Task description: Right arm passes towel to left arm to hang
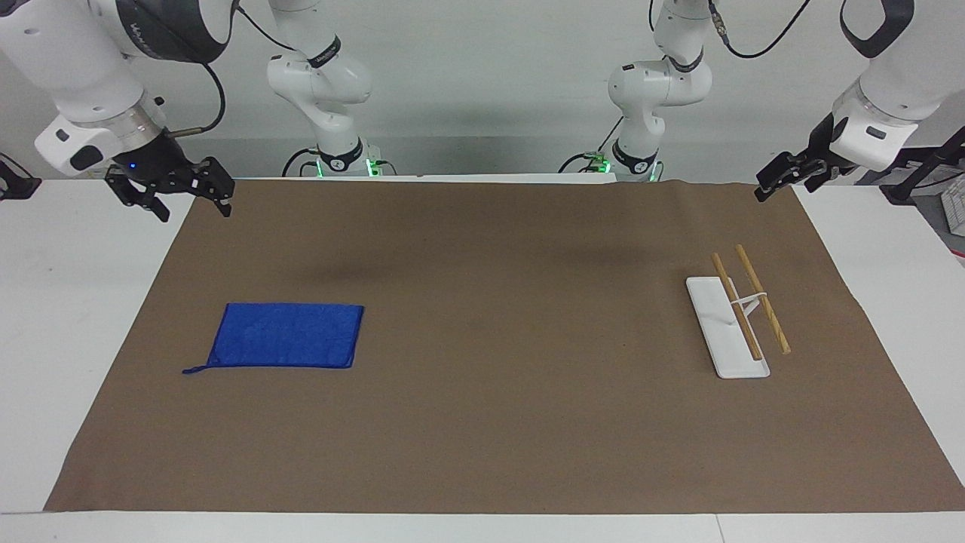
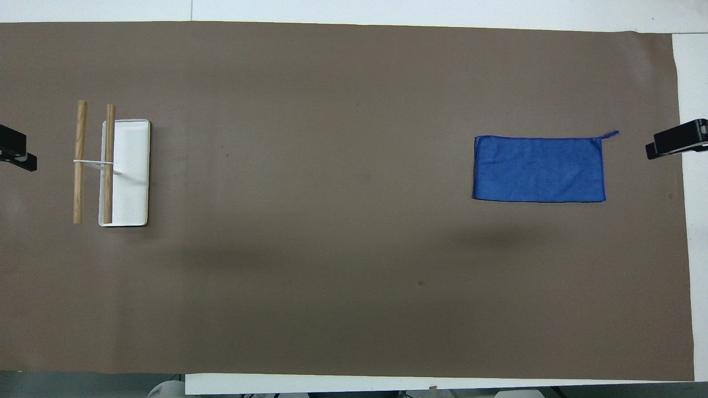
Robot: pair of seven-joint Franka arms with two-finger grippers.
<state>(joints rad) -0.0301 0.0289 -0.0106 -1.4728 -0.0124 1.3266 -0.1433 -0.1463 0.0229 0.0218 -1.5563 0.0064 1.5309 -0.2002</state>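
- The towel [image 1: 285, 335] in the facing view is blue and lies flat on the brown mat [image 1: 497, 422], toward the right arm's end of the table; its little loop tag [image 1: 193, 369] sticks out at one corner, the one farther from the robots; nothing touches the towel, so I think the pick-up has not begun.
- The right gripper [image 1: 181, 197] hangs up in the air over the mat's edge at the right arm's end; its black fingers are spread apart and hold nothing; a small blue light glows on it; I think it waits there so it can drop down to the towel.
- The left gripper [image 1: 784, 179] hangs over the mat's corner at the left arm's end; its fingers are spread apart and hold nothing; this arm waits.
- The towel rack [image 1: 727, 332] has a white base and two wooden bars; it stands toward the left arm's end, well apart from the towel; that is likely why the towel must be passed across.
- Both arms are cut off at the top of this view.
- In the overhead view the towel [image 2: 539, 168] is a flat blue rectangle, with the loop tag [image 2: 610, 134] at its corner.
- The towel rack [image 2: 110, 166] shows its two bars side by side; one bar sits over the white base and one beside it.
- Only the black tip of the right gripper [image 2: 677, 138] and of the left gripper [image 2: 16, 155] peek in at the edges; the rest is cut off, so fingers cannot be read here.
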